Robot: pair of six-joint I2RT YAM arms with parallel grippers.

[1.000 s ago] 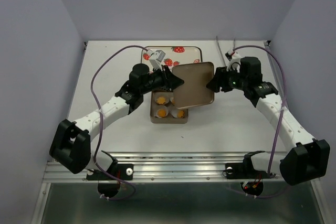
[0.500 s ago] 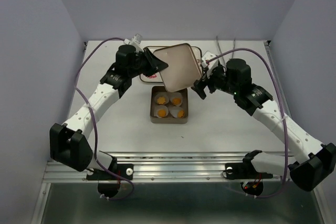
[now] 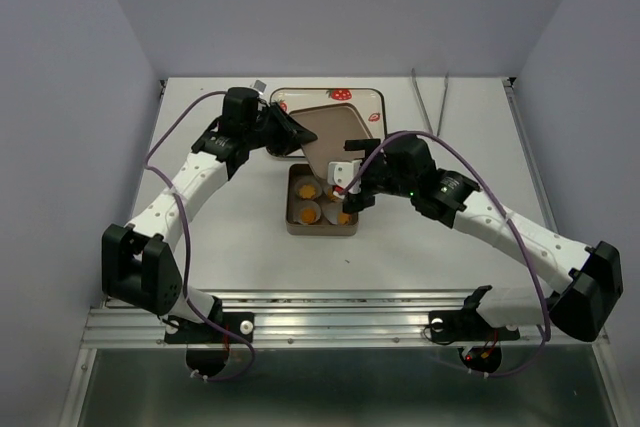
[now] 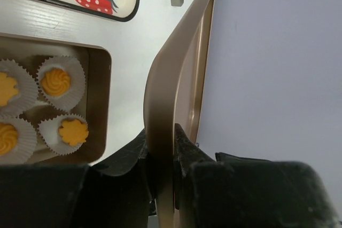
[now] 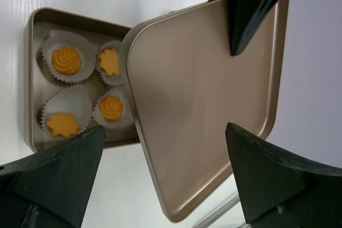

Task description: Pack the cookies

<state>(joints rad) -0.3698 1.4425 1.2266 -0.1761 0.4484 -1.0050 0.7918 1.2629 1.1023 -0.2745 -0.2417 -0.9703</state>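
Note:
Four orange-yellow cookies (image 5: pixel 67 60) sit in white paper cups inside the open brown square tin (image 3: pixel 320 230), which also shows in the right wrist view (image 5: pixel 32 78). My left gripper (image 4: pixel 160 132) is shut on the edge of the brown lid (image 4: pixel 176 68) and holds it tilted above the tin's back edge (image 3: pixel 330 132). My right gripper (image 3: pixel 352 187) is open and empty, hovering over the tin's right side. Its fingers (image 5: pixel 59 169) straddle the lid's near corner (image 5: pixel 203 94) without touching it.
A cream tray (image 3: pixel 365 99) printed with red strawberries lies behind the tin. Thin metal tongs (image 3: pixel 417 92) lie at the back right. Purple cables loop over both arms.
The left gripper swung the lid up and back off the tin, leaving all the cookies exposed. The right gripper moved left from the lid's right side to above the tin.

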